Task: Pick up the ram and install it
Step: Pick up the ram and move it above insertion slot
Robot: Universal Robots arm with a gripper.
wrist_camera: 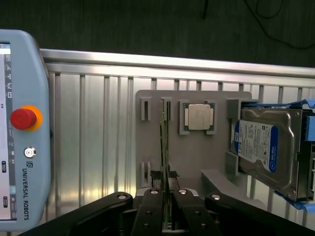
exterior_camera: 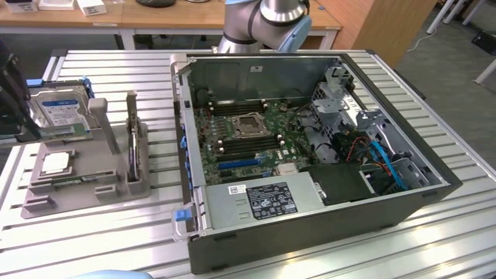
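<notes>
On the exterior view's left, you see the ram (exterior_camera: 133,136) held in your gripper above the gray holder (exterior_camera: 81,195). From the wrist, your gripper (wrist_camera: 167,192) lines up with the ram's (wrist_camera: 164,142) thin edge; it grasps the ram.

I look over a slatted metal table (exterior_camera: 93,232), wooden desks (exterior_camera: 155,20) behind, wooden panel (exterior_camera: 387,26), grey floor (exterior_camera: 457,64), light glinting off slats.
</notes>
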